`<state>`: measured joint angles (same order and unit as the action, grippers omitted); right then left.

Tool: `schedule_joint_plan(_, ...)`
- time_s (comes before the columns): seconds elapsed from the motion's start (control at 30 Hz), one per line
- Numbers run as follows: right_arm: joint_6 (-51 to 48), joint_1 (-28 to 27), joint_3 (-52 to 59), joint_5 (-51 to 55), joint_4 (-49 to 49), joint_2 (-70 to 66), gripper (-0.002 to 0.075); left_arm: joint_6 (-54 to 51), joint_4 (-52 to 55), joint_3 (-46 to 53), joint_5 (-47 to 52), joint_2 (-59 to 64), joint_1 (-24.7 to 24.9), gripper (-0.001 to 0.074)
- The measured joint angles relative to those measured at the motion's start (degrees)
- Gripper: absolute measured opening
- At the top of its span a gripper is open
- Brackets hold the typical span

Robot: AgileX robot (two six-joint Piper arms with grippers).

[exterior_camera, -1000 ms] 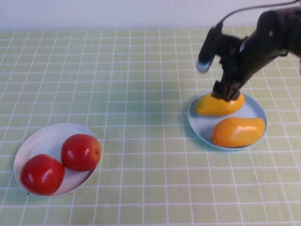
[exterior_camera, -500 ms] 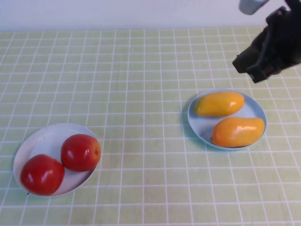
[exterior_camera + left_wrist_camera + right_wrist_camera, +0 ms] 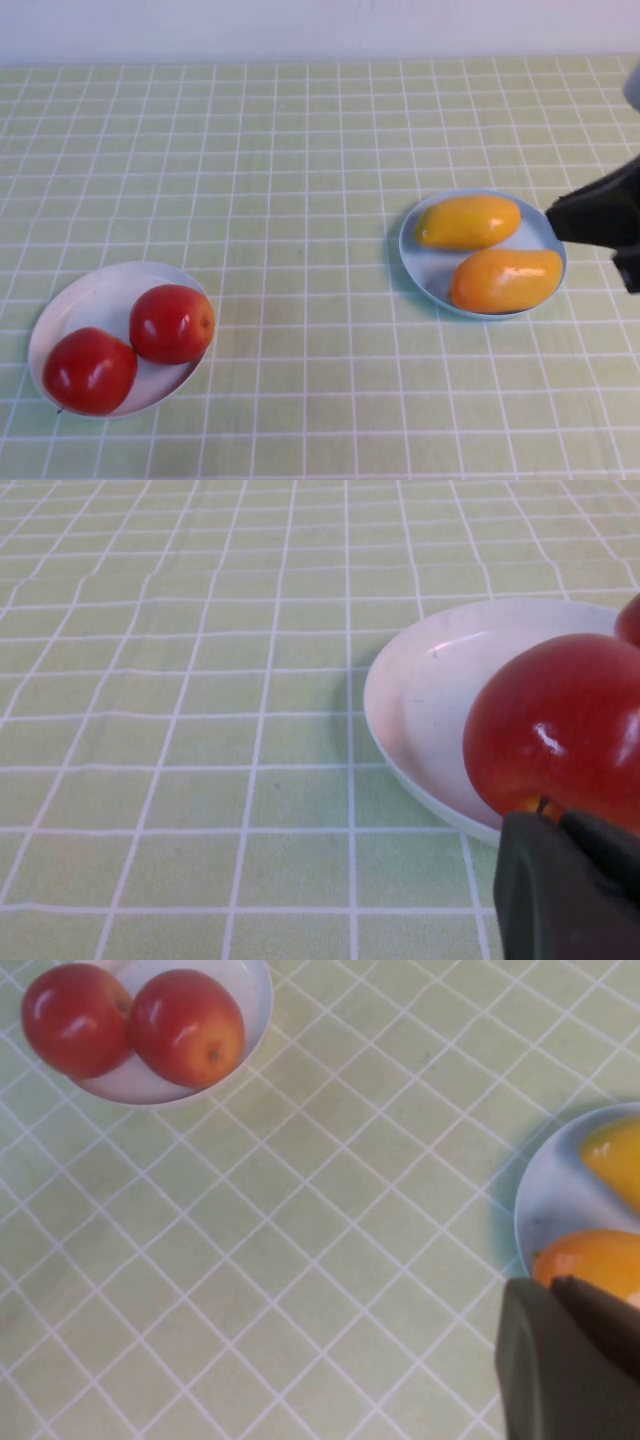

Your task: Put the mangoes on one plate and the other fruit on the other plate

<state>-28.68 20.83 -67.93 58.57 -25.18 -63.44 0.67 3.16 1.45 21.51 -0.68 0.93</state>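
The right gripper point(image 3: 600, 222) hangs at the right edge of the high view, its jaws pressed together and holding nothing. Just beside it, on its left, is the light blue plate point(image 3: 424, 265), whose rim reaches almost under the dark gripper body. Two mangoes lie on that plate: the yellow mango point(image 3: 468, 221) nearer the far rim and the orange mango point(image 3: 506, 280) nearer the front rim, side by side and close to touching. In the right wrist view the gripper's dark tip point(image 3: 570, 1360) sits next to the orange mango point(image 3: 590, 1263) on the blue plate point(image 3: 545, 1200).

Well apart from this gripper, across the green checked tablecloth point(image 3: 300, 180), the white plate point(image 3: 90, 295) carries two red apples point(image 3: 172, 323) point(image 3: 89, 370) touching each other.

The left gripper point(image 3: 565, 885) shows only in the left wrist view, its jaws closed on nothing, hanging just beside the white plate point(image 3: 420, 710) and close to one red apple point(image 3: 555, 725).
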Motion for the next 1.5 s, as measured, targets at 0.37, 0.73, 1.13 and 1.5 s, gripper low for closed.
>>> schedule_joint_plan(0.37, 0.00, 0.00, 6.96, -1.98, 1.01, 5.55, -0.0014, 0.00, 0.00, 0.00, 0.00, 0.00, 0.00, -0.0001)
schedule_joint_plan(0.73, -0.51, -5.23, 25.68, -22.60, -4.39, 10.27, -0.0015, 0.00, 0.00, 0.00, 0.00, 0.00, 0.00, -0.0001)
schedule_joint_plan(1.13, -14.30, -20.97, 59.74, -46.47, -17.10, 45.59, -0.0015, 0.00, 0.00, 0.00, 0.00, 0.00, 0.00, -0.0001)
schedule_joint_plan(1.5, -14.64, -23.30, 69.34, -47.85, -18.23, 63.92, -0.0015, 0.00, 0.00, 0.00, 0.00, 0.00, 0.00, -0.0001)
